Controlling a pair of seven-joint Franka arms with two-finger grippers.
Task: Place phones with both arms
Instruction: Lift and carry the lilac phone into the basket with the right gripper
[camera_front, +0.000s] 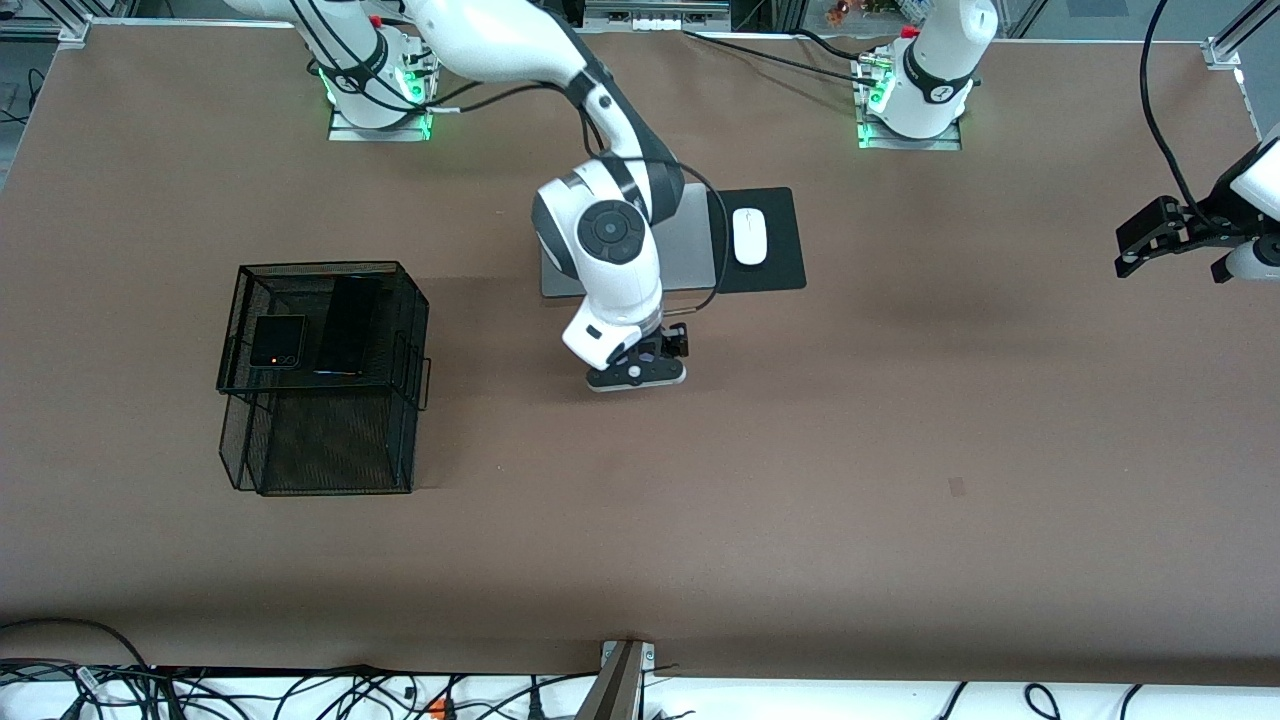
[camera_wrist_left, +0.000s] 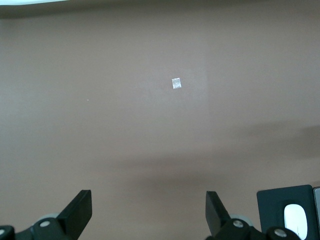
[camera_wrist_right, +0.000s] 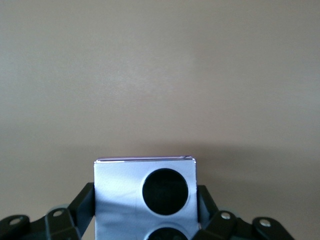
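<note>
My right gripper (camera_front: 640, 368) is shut on the small square lilac-white phone (camera_front: 645, 376), low over the table just in front of the grey slab. In the right wrist view the phone (camera_wrist_right: 125, 195) shows two black circles, with a black finger (camera_wrist_right: 84, 201) pressed against each side. The small square black folded phone (camera_front: 277, 340) and the long slim black phone (camera_front: 347, 325) lie side by side on the top tier of a black mesh rack (camera_front: 330, 450). My left gripper (camera_front: 1145, 240) hangs open over bare table at the left arm's end; its fingers (camera_wrist_left: 80, 207) hold nothing.
A grey slab (camera_front: 690, 245) lies beside a black mouse pad (camera_front: 775, 260) with a white mouse (camera_front: 749, 236), near the robots' bases. The left wrist view catches the pad (camera_wrist_left: 272, 207), the mouse (camera_wrist_left: 295, 220) and a small pale mark (camera_wrist_left: 176, 83) on the brown table.
</note>
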